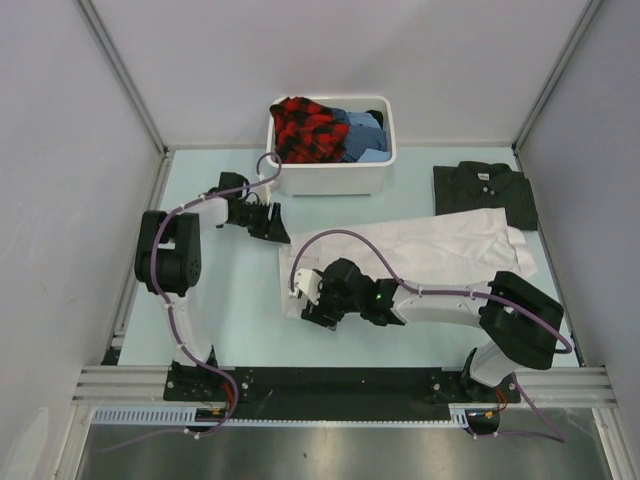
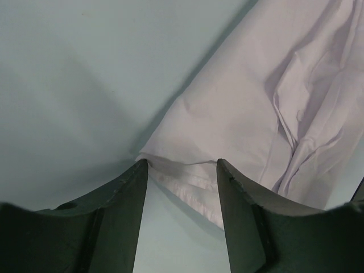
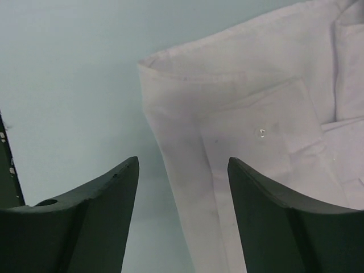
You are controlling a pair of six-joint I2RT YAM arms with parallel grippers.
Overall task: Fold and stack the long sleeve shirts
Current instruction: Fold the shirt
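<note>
White long sleeve shirt (image 1: 430, 245) lies flat but rumpled on the surface (image 1: 230, 300), running from centre out to 3 o'clock in the top view. It's only partly folded, and the layers at the 3 o'clock end are uneven.

The dark striped shirt (image 1: 485, 195) is already folded at about 2 o'clock, its near edge touching or just under the white one. I read it as the stack base.

The white tub (image 1: 330, 180) at 12 o'clock holds a red-black plaid cloth (image 1: 305, 130) and a blue cloth (image 1: 362, 135), probably more to fold later.

Left gripper (image 2: 182, 165) is at the shirt's 10 o'clock corner. Its jaws are spread and low, with the hemmed corner sitting right at the tips. There's no pinch.

Right gripper (image 3: 182, 162) is at the 8 o'clock corner. Its jaws are also spread and straddle the stitched edge near a small button, gripping nothing.

Why this pose: both arms are on the two corners of the same short edge, so a matched pinch could lift that edge evenly and carry it toward 3 o'clock for a fold.

Risks:
- The left jaws have little cloth between them, so they could catch only the top layer.
- The cloth is thin and limp and will sag between the two grips.
</note>
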